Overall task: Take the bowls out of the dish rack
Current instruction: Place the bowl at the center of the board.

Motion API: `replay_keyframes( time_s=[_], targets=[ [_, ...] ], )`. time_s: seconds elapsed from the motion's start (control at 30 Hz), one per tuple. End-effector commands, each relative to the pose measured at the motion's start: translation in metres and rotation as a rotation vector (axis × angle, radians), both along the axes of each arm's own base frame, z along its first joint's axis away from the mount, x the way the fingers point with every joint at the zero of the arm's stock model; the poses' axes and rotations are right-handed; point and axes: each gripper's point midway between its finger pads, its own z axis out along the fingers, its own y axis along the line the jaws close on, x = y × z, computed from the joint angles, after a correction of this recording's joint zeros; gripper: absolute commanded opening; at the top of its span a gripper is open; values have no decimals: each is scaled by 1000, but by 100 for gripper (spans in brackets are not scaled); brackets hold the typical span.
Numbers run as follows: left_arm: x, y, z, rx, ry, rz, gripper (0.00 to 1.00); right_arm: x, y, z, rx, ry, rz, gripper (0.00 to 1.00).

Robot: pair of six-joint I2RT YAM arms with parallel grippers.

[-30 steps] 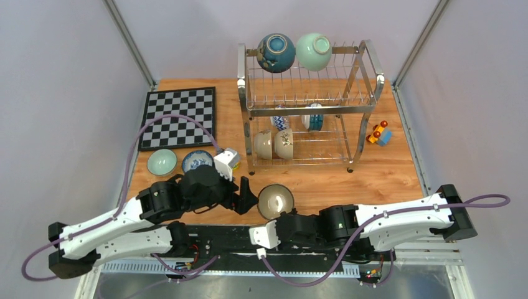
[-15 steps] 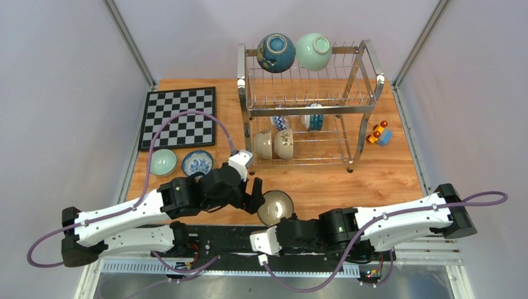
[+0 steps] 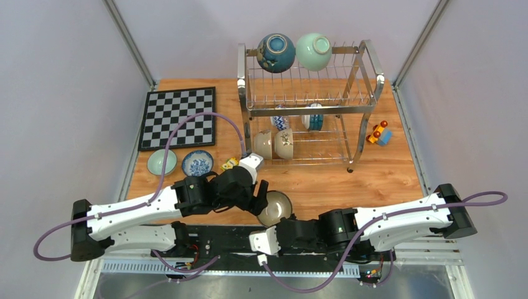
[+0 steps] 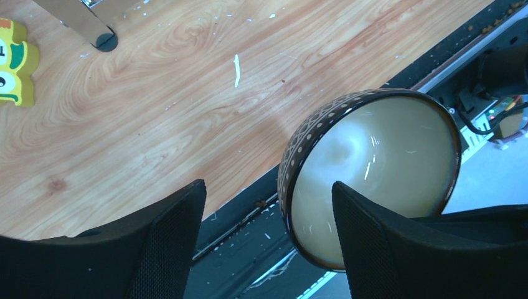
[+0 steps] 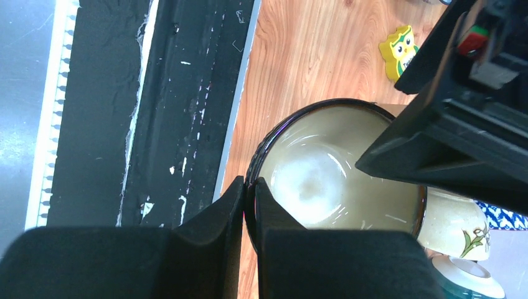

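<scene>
A dark-rimmed bowl (image 3: 276, 207) with a cream inside hangs tilted over the table's near edge. My right gripper (image 3: 283, 221) is shut on its near rim, one finger inside and one outside (image 5: 249, 182). My left gripper (image 3: 260, 202) is open and straddles the bowl's left rim (image 4: 268, 187): one finger lies over the bowl's (image 4: 373, 168) inside, the other stands apart from its dotted outer wall. The dish rack (image 3: 367, 68) stands at the back. It holds a dark blue bowl (image 3: 276, 52) and a mint bowl (image 3: 313, 51) on top, and several bowls below (image 3: 284, 143).
A pale green bowl (image 3: 161, 162) and a blue-patterned bowl (image 3: 197, 163) sit on the table left of the rack, below a chessboard (image 3: 179, 117). A yellow block (image 3: 230, 164) lies near the left wrist. A toy car (image 3: 379, 134) is right of the rack.
My left arm has moved down a little beside the held bowl, and its fingers now bracket the rim and have narrowed a little. The right gripper has kept its hold on the bowl.
</scene>
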Motion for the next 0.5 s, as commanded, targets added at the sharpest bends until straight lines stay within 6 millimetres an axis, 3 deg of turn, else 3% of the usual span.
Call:
replay_keyframes(
  time_s=[0.0, 0.13, 0.47],
  targets=[
    [-2, -5, -2, 11, 0, -17, 74, -3, 11, 14, 71, -12, 12, 0],
    [-2, -5, -7, 25, 5, -12, 67, -3, 12, 14, 75, -14, 14, 0],
    [-6, -10, -11, 14, 29, -31, 35, -3, 14, 12, 67, -20, 20, 0]
  ],
)
